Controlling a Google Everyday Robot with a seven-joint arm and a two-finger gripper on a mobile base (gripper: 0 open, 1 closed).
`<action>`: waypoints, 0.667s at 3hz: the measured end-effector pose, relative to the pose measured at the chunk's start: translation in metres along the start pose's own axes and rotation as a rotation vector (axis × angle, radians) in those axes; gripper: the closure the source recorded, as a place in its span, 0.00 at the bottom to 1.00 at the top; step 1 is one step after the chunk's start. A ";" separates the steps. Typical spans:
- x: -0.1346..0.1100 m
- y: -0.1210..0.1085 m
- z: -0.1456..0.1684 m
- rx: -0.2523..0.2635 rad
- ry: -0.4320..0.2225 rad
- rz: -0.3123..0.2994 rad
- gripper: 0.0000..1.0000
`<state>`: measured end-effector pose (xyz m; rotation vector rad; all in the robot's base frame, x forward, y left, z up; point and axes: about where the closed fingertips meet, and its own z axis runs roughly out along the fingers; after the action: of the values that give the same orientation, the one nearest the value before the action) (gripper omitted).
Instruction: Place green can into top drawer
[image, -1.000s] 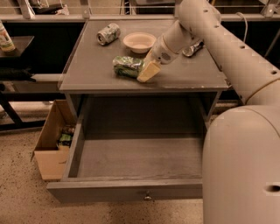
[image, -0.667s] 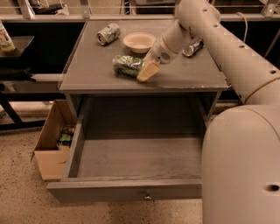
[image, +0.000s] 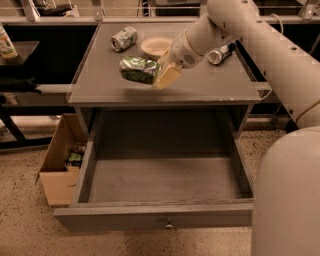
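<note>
The green can (image: 137, 69), mottled green and white and dented, lies on its side in my gripper (image: 160, 75), just above the grey cabinet top (image: 215, 87) near its front edge. The gripper's tan fingers (image: 168, 75) are shut on the can's right end, and my white arm reaches in from the upper right. The top drawer (image: 155, 215) is pulled wide open below the cabinet top. It is deep, grey and has nothing in it. Its small round knob (image: 169, 226) shows on the front.
A silvery-white can (image: 124, 38), a cream bowl (image: 156, 46) and a slim silver and blue can (image: 221, 54) lie at the back of the cabinet top. A brown cardboard box (image: 60, 165) stands on the floor to the left. My white body (image: 287, 200) fills the right foreground.
The green can has come up off the cabinet top in the gripper and shifted slightly left and toward the front. The drawer has not moved.
</note>
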<state>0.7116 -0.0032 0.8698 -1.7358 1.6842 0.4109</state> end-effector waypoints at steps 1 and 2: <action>-0.037 0.031 -0.010 -0.063 -0.055 -0.085 1.00; -0.040 0.033 -0.010 -0.068 -0.060 -0.093 1.00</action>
<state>0.6727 0.0228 0.8945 -1.8249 1.5576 0.4769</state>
